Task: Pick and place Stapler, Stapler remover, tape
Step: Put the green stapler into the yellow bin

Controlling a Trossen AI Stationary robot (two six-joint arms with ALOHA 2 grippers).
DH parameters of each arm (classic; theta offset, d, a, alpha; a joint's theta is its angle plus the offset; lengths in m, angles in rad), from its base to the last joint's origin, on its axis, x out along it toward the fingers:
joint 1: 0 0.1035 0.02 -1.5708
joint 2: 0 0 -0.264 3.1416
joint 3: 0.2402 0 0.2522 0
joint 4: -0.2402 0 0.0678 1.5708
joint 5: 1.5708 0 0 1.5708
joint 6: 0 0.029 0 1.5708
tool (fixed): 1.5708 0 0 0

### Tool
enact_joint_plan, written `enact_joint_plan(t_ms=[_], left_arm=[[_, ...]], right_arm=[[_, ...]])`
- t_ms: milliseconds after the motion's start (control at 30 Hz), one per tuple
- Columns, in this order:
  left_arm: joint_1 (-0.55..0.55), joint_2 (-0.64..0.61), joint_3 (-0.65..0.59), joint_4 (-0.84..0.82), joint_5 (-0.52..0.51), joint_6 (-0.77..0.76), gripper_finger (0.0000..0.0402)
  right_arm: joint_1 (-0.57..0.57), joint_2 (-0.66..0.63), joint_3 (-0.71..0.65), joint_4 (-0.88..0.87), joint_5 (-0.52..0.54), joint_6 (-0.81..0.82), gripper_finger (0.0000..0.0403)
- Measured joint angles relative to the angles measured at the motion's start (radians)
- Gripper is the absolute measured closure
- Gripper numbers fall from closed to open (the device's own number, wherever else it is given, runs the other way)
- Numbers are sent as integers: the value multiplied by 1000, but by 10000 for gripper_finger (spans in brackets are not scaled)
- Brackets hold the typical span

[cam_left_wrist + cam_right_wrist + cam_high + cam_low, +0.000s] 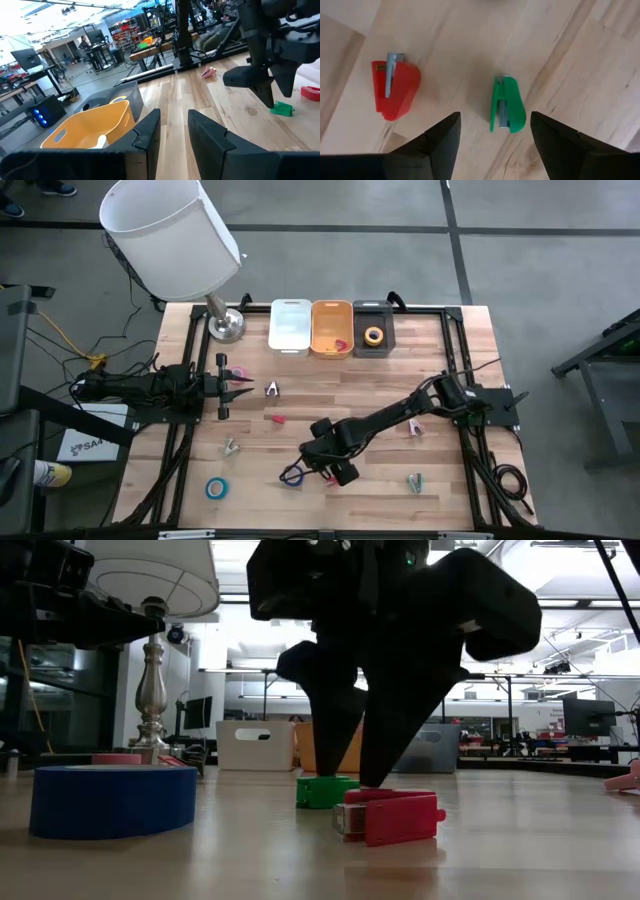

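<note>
My right gripper (495, 131) is open and points down, just above the table, over a small green stapler (507, 104) that lies on its side between the finger lines; it touches nothing. A red stapler (395, 90) lies beside it. The low view shows the green stapler (325, 790) and red stapler (390, 817) under the right gripper (352, 778). A blue tape roll (217, 487) lies flat near the table's near-left corner, a purple ring (293, 473) beside the right gripper (322, 465). A yellow tape roll (374, 336) sits in the dark bin. My left gripper (238, 387) is open and waits at the left.
White bin (290, 325), orange bin (332, 315) and dark bin (373, 315) stand in a row at the far edge, a lamp (225, 325) to their left. Small stapler removers (272, 389) (415, 480) and a pink piece (275, 420) lie scattered on the wood.
</note>
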Motion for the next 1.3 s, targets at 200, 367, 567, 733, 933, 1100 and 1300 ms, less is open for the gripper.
enact_joint_plan(t_ms=[200, 367, 567, 733, 933, 1100, 1300], left_arm=[[0, 0, 0, 0, 0, 0, 305], [0, 0, 0, 0, 0, 0, 305], [0, 0, 0, 0, 0, 0, 305], [0, 0, 0, 0, 0, 0, 305], [0, 0, 0, 0, 0, 0, 305], [0, 0, 0, 0, 0, 0, 305], [0, 0, 0, 0, 0, 0, 305]], right_arm=[[-2, 7, 0, 7, 11, -5, 171], [-6, 10, 1, 2, 12, -26, 175], [-9, 18, 1, 18, 12, -26, 202], [-9, 34, 2, 17, 9, -26, 229], [-10, 34, 2, 14, 24, -30, 258], [-11, 34, 2, 9, 21, -44, 283], [-16, 34, 2, 4, 21, -45, 318]])
